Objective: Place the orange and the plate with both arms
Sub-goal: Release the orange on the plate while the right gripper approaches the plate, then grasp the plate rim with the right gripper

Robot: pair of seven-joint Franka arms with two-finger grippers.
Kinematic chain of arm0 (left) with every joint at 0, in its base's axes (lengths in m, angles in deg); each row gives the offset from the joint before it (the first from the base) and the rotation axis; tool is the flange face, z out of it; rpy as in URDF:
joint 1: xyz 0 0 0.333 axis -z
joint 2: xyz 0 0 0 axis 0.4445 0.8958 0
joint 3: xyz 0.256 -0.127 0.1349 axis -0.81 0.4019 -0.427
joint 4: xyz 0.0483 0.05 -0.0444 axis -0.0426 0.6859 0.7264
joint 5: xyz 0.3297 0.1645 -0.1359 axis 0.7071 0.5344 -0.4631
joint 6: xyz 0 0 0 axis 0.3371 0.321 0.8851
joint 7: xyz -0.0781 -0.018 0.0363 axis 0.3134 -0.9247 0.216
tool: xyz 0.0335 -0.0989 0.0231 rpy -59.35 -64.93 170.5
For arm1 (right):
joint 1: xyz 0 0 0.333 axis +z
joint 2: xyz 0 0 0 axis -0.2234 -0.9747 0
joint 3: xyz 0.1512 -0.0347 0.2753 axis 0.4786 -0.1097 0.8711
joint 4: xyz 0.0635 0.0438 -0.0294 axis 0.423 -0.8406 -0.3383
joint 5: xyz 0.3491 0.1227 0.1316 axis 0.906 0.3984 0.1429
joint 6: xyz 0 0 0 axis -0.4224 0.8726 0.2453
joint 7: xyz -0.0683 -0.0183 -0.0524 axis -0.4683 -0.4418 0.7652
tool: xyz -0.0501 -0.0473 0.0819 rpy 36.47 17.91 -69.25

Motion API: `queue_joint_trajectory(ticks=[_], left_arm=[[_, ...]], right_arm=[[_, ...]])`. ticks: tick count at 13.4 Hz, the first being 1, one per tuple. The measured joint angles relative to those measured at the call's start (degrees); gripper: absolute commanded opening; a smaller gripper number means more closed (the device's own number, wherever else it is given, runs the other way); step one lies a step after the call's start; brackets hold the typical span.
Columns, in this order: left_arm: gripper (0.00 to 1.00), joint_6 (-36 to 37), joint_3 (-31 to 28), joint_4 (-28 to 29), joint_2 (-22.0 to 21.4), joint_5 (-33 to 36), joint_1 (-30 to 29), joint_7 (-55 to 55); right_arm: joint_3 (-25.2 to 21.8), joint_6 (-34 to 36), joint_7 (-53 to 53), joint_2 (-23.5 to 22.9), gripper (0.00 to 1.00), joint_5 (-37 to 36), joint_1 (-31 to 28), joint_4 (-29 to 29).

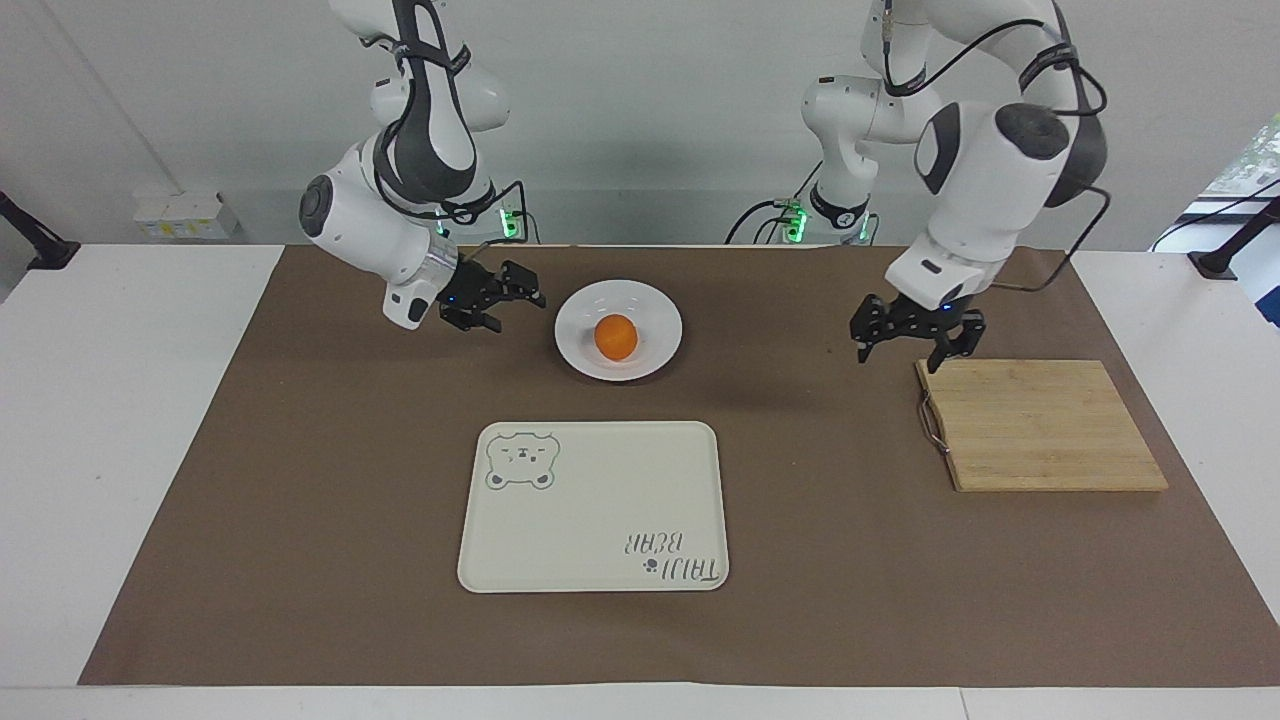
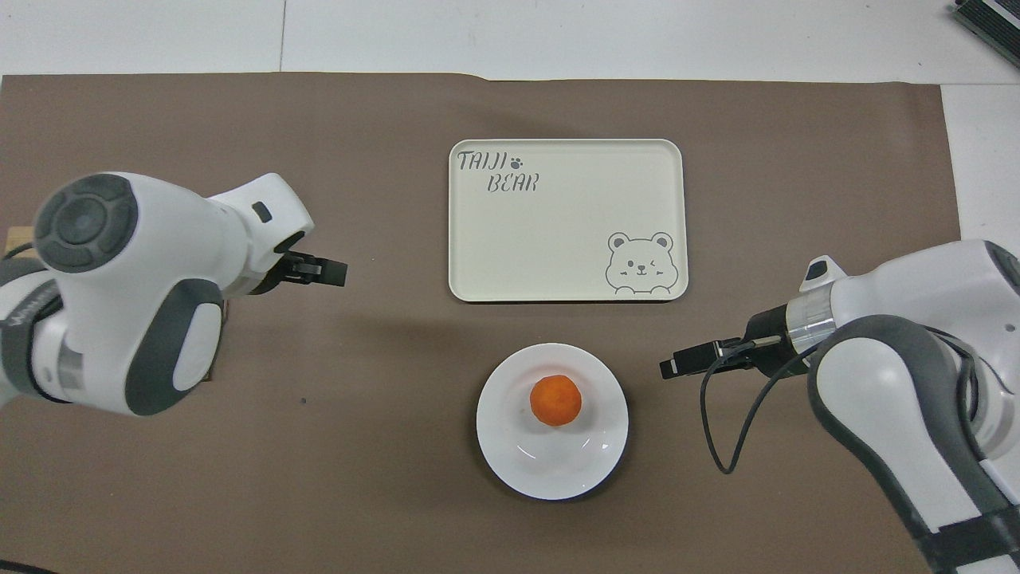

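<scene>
the right gripper [image 1: 495, 300] hangs low over the brown mat [image 1: 300, 500] just beside the plate [image 1: 655, 350], on the side toward the right arm's end of the table; its fingers are parted and hold nothing. the orange [image 1: 616, 337] sits in the middle of the plate, and the plate rests on the mat, nearer to the robots than the cream tray [image 1: 600, 520]. the left gripper [image 1: 915, 345] hovers over the mat at the edge of the wooden board [image 1: 1040, 425], fingers spread, empty, well apart from the plate.

the step in hand looks like the right arm taking the plate, probably to set it on the tray. to do it well, the fingers should straddle the rim squarely and close firmly. lift level and slowly, since the round orange could roll off a tilted glossy dish.
</scene>
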Motion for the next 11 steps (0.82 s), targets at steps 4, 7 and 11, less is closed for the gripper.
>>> queue_joint_trajectory(ticks=[4,7,11], left_arm=[[1.0,12.39,-0.16,-12.21,-0.83,0.64,-5.6,3.0],[1.0,16.05,-0.19,-15.5,-0.82,2.05,-7.65,3.47],[1.0,17.48,-0.08,-15.58,-0.83,2.19,-7.89,3.5]], right_arm=[[-0.01,-6.6,-4.08,-0.49,1.0,8.62,4.1,-6.13],[0.02,-10.99,-8.47,-3.19,1.0,15.38,6.96,-8.84],[-0.1,-12.23,-10.41,-5.77,1.0,17.61,7.2,-9.7]])
